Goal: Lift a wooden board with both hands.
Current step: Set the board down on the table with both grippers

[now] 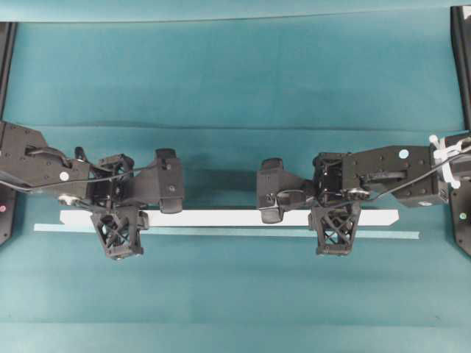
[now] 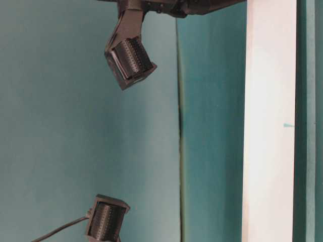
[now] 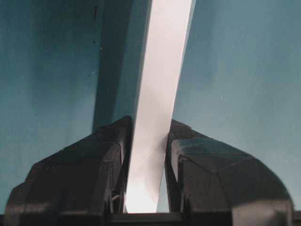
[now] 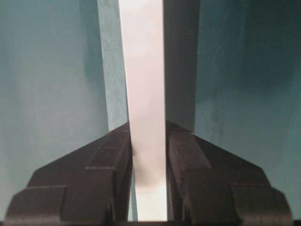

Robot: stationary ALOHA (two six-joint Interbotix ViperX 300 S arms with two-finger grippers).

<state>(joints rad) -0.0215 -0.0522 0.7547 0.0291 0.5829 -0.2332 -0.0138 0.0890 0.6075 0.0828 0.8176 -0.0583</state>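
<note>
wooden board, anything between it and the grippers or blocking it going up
Nothing visible. Both wrist views show the wooden board clamped directly between the fingers of the left gripper and right gripper. No object shows above it in the overhead view.

board: wooden board (image 1: 235, 218) runs left to right across the table (image 1: 235, 73) | left gripper (image 1: 118, 234) sits on its left part | right gripper (image 1: 335, 234) on its right part | stripe (image 1: 383, 234) lies just in front, parallel
</note>
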